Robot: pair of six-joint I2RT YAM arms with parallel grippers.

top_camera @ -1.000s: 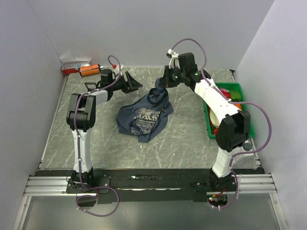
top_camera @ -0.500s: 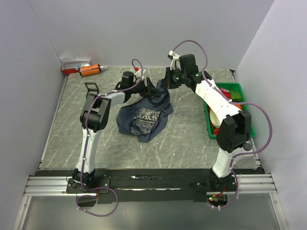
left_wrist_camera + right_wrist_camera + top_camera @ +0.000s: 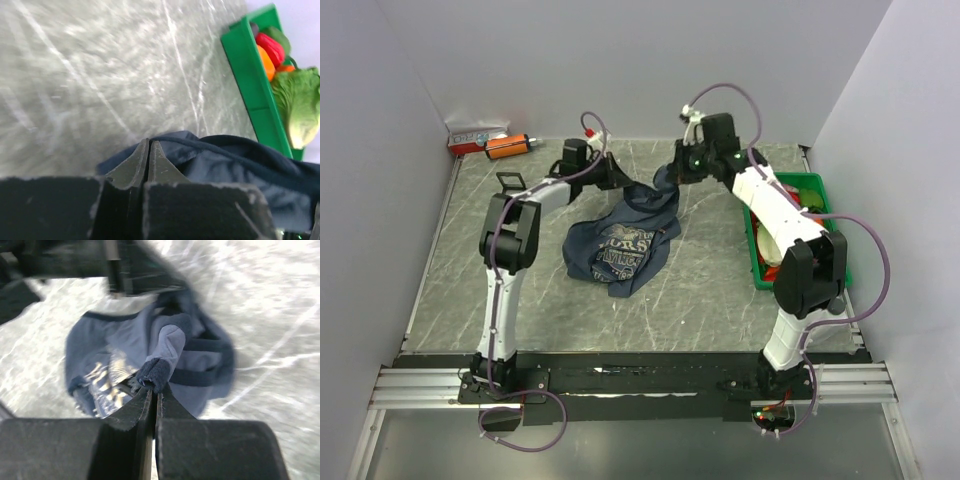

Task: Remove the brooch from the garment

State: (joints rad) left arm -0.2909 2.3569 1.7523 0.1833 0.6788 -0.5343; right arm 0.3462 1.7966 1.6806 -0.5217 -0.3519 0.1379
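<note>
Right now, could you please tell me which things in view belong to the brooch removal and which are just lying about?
For the job: navy garment; right gripper, shut on its fabric; left gripper, shut at its edge. The brooch is not visible.
Lying about: green bin of vegetables; orange cylinder; red-and-white box.
</note>
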